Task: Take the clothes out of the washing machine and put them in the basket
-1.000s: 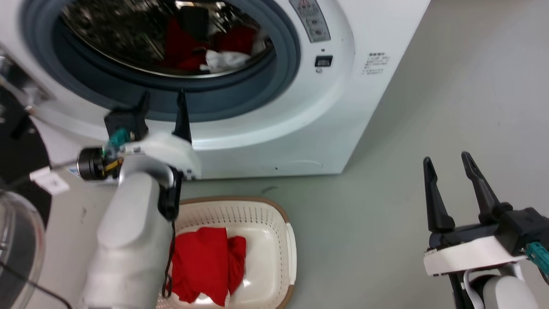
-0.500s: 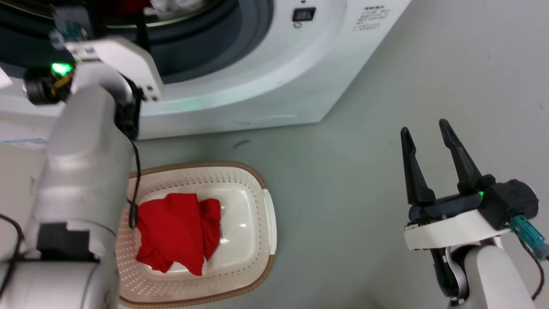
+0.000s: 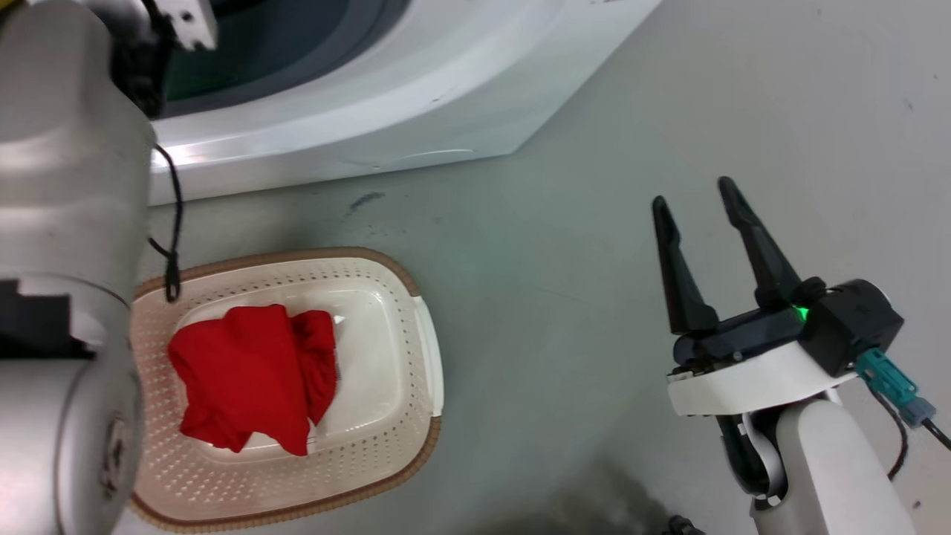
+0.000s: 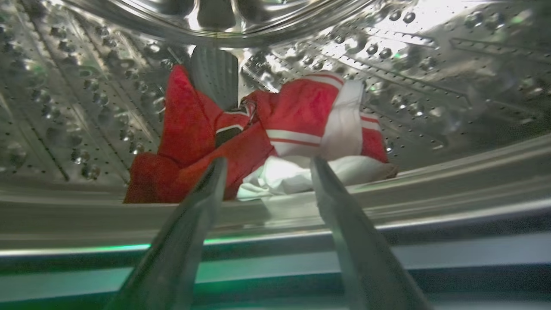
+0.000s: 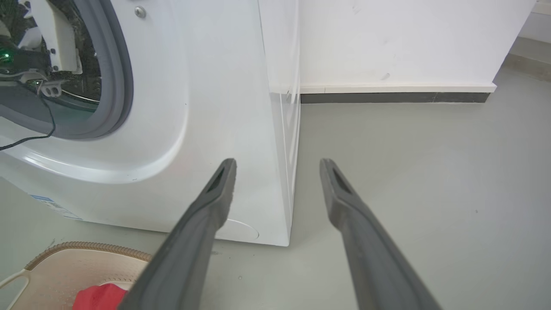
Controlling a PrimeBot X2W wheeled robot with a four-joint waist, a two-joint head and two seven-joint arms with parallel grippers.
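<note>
- The washing machine point(image 5: 206, 107) stands on the grey floor point(image 3: 565, 223). The left wrist view looks over the front lip into its perforated steel drum point(image 4: 452, 77).
- The basket point(image 3: 427, 349) sits on the floor just in front of the machine. One red garment point(image 3: 245, 371) lies crumpled in its bottom, so part of the job looks done.
- The clothes point(image 4: 301, 112) to be fetched lie heaped on the drum's floor near the front lip: red fabric, red-and-white striped trim, and a white patch lowest.
- The left gripper point(image 4: 267, 161) hangs at the drum's mouth with its fingers spread apart, holding nothing. The heap lies straight ahead, just beyond the tips, and the white patch shows between them.
- The right gripper point(image 3: 691, 191) hovers over bare floor, well apart from the basket, its fingers also apart and empty.
- The step in hand appears to be the reach for the clothes in the drum. The next move likely calls for going in over the lip, dipping into the heap and closing on a thick fold.
</note>
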